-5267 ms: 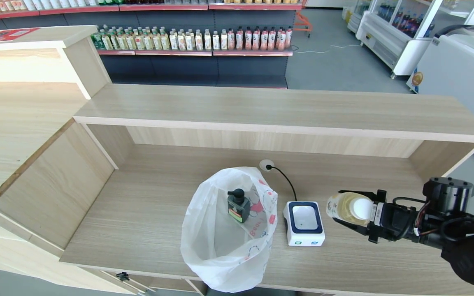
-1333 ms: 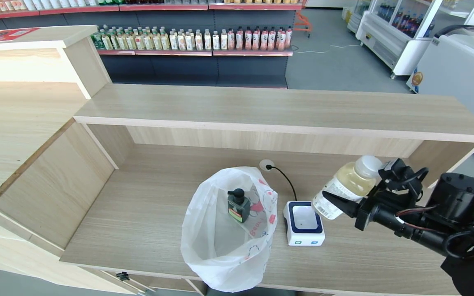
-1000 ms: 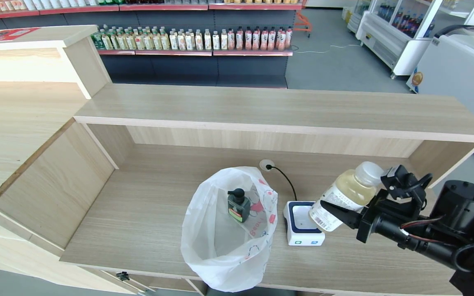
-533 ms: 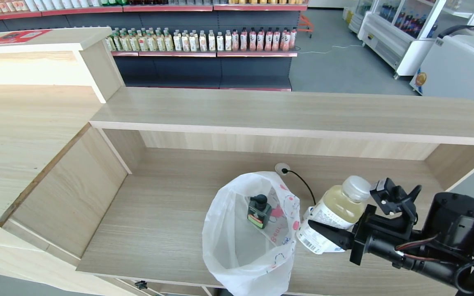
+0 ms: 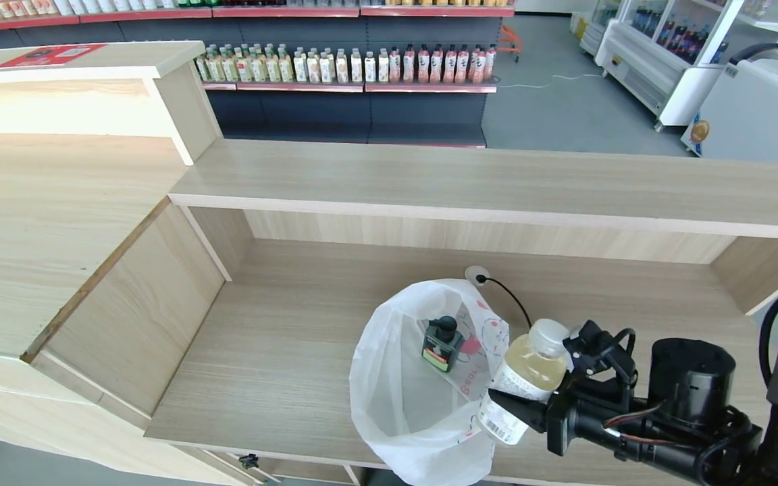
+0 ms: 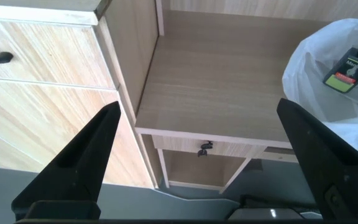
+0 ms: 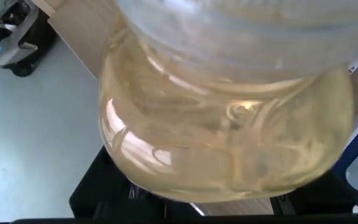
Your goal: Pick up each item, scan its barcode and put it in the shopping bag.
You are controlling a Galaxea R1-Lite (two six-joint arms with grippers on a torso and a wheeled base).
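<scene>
My right gripper (image 5: 519, 399) is shut on a clear bottle of pale yellow drink (image 5: 529, 368) with a white cap. It holds the bottle tilted, cap up and away, just above the right rim of the white shopping bag (image 5: 396, 398). The label's barcode faces up at the low end. The bottle's yellow body (image 7: 229, 118) sits close against the right wrist camera. A dark green pump bottle (image 5: 441, 344) lies inside the bag (image 6: 328, 68). My left gripper (image 6: 194, 165) hangs open in front of the counter's front edge, to the left of the bag.
The bag stands on a light wooden counter (image 5: 294, 337) with a raised ledge (image 5: 483, 182) behind and a side wall on the left. A black cable (image 5: 512, 297) runs from a grommet behind the bag. Drawers (image 6: 36, 81) lie left of the counter.
The camera has shifted, so the scene sits farther right. My right gripper lifted and tilted the bottle, then carried it left past the scanner to the bag's right rim.
</scene>
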